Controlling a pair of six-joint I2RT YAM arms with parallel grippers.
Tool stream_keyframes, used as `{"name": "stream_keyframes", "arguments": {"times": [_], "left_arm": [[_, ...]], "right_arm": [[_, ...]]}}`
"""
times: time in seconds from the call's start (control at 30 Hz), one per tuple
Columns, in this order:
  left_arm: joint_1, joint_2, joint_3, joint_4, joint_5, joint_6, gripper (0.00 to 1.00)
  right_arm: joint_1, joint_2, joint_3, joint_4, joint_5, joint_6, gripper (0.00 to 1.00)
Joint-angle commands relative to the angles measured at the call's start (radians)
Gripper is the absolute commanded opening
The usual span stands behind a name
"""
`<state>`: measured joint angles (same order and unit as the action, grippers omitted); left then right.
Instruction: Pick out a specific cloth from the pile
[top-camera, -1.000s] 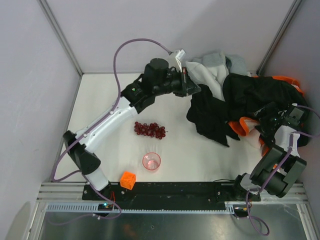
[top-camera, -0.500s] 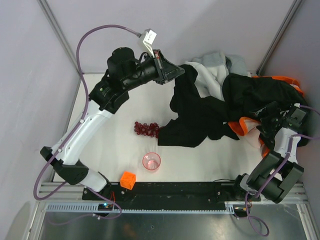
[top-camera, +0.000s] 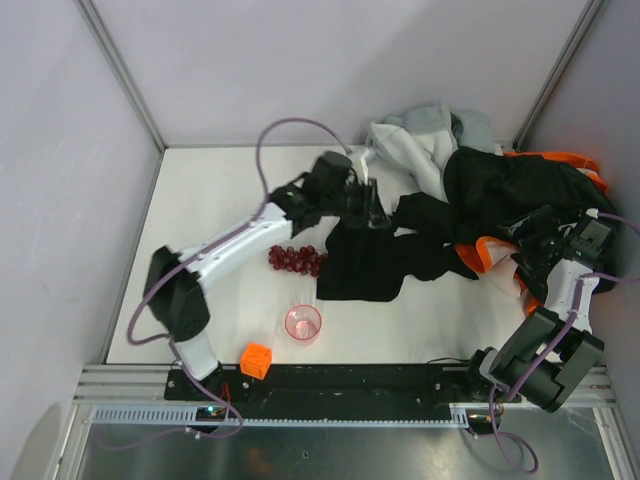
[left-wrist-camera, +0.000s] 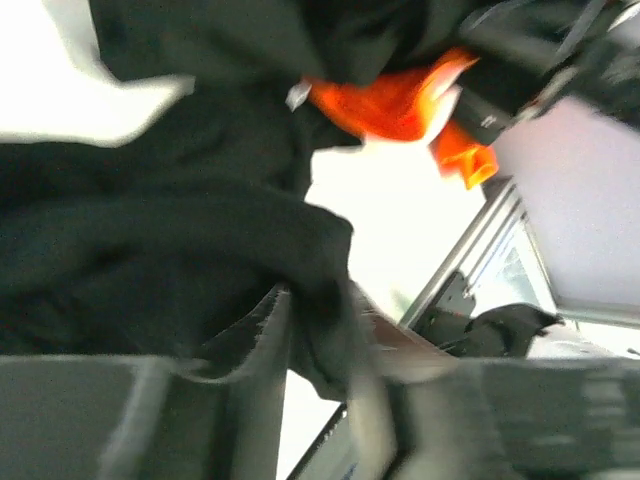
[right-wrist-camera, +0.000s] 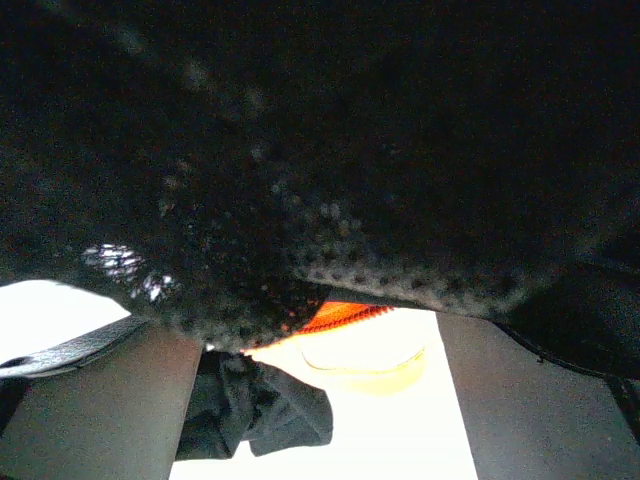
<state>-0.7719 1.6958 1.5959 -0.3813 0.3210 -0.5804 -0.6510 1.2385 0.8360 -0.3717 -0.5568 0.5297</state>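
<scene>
The pile lies at the back right: a large black garment, an orange one and pale grey-white ones. My left gripper is opening over a black garment that trails from the pile onto the table. In the left wrist view its fold is loose beyond the jaws. My right gripper is open at the pile's right edge, under black mesh fabric. A small crumpled black cloth lies low between the right fingers; the right gripper holds nothing.
A bunch of red grapes touches the spread garment's left edge. A pink cup and an orange cube stand near the front. Walls close the left, back and right. The orange garment also shows in the left wrist view.
My left arm lifted the black garment up and leftward, then came down toward the middle; the garment now lies spread on the table. The right arm barely moved.
</scene>
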Motion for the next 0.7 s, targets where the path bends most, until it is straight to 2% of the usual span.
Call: {"name": "stream_keyframes", "arguments": {"times": [0.0, 0.07, 0.13, 0.17, 0.37, 0.67], "left_arm": [[-0.067, 0.083, -0.039, -0.025, -0.049, 0.052, 0.52], [-0.089, 0.116, -0.044, -0.050, -0.095, 0.069, 0.79], [-0.108, 0.141, -0.046, -0.077, -0.146, 0.089, 0.93], [-0.114, 0.153, -0.046, -0.089, -0.166, 0.102, 0.96], [-0.142, 0.247, 0.002, -0.166, -0.250, 0.157, 1.00], [-0.201, 0.483, 0.222, -0.263, -0.330, 0.208, 1.00]], "right_arm": [[-0.002, -0.017, -0.002, 0.016, -0.001, -0.028, 0.99], [-0.002, -0.017, -0.002, 0.016, 0.000, -0.028, 0.99], [-0.002, -0.016, -0.002, 0.015, -0.001, -0.029, 0.99], [-0.002, -0.016, -0.003, 0.014, -0.002, -0.029, 0.99], [-0.001, -0.013, -0.007, 0.020, -0.007, -0.024, 0.99], [0.000, -0.012, -0.022, 0.019, -0.004, -0.030, 0.99]]}}
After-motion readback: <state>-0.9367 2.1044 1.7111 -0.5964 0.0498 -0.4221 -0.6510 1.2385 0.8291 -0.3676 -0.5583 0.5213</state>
